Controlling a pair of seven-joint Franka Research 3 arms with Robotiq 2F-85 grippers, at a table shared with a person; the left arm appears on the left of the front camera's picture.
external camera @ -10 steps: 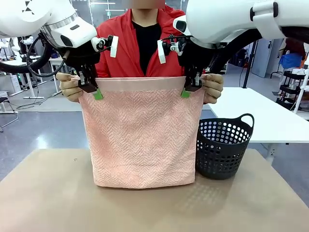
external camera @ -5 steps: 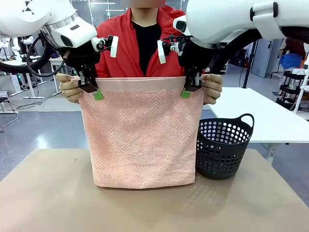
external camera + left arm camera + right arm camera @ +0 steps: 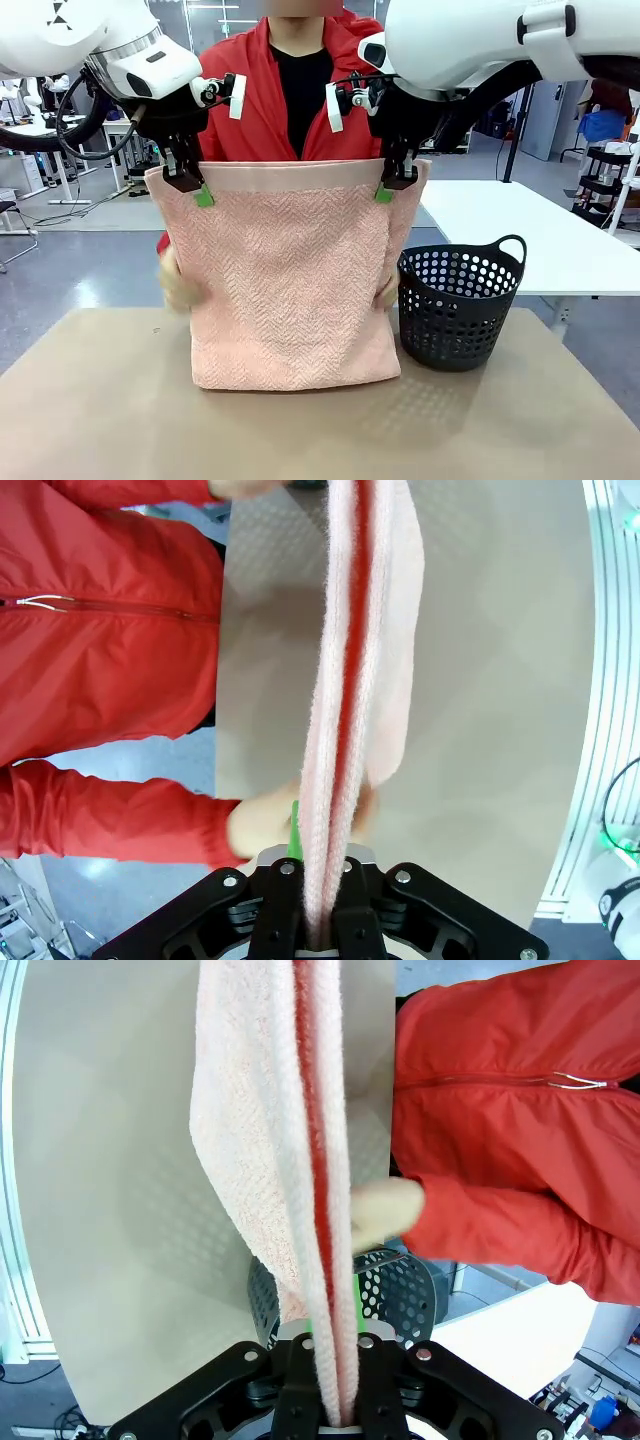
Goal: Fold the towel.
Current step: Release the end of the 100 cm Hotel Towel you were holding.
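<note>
The salmon-pink towel (image 3: 290, 280) hangs upright over the table, its smooth band along the top and its bottom edge resting on the tabletop. My left gripper (image 3: 190, 185) is shut on the top left corner, my right gripper (image 3: 392, 185) shut on the top right corner. In the left wrist view the doubled towel (image 3: 345, 730) runs up from between the shut fingers (image 3: 320, 935). The right wrist view shows the same towel (image 3: 300, 1180) clamped in its gripper (image 3: 330, 1410). The person's hands (image 3: 178, 285) hold the towel's sides about halfway down.
A dark perforated basket (image 3: 460, 305) stands on the brown table (image 3: 100, 420) just right of the towel. A person in a red jacket (image 3: 262, 100) stands behind the towel. A white table (image 3: 560, 240) lies at the far right.
The person's hands let go of the top corners and slid down to the towel's sides at mid-height. Both grippers stayed still, holding the corners.
</note>
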